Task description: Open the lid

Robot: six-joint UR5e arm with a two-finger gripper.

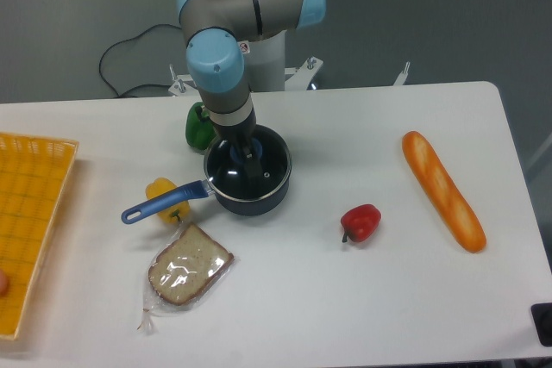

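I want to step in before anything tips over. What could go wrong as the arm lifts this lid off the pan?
1. The gripper is down at the knob of the lid, but its jaws are still open; a weak grip could slip and drop it.
2. If the lid sticks, the saucepan may rise or slide, swinging its handle into the yellow pepper or the bagged bread.

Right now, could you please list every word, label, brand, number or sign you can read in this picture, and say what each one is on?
No text can be read anywhere in this view.
Small red-and-white sticker on the arm's blue joint cap: a label, too small and blurred to read.
The lid, the saucepan, the bagged bread slice, the baguette and the yellow basket show no print.
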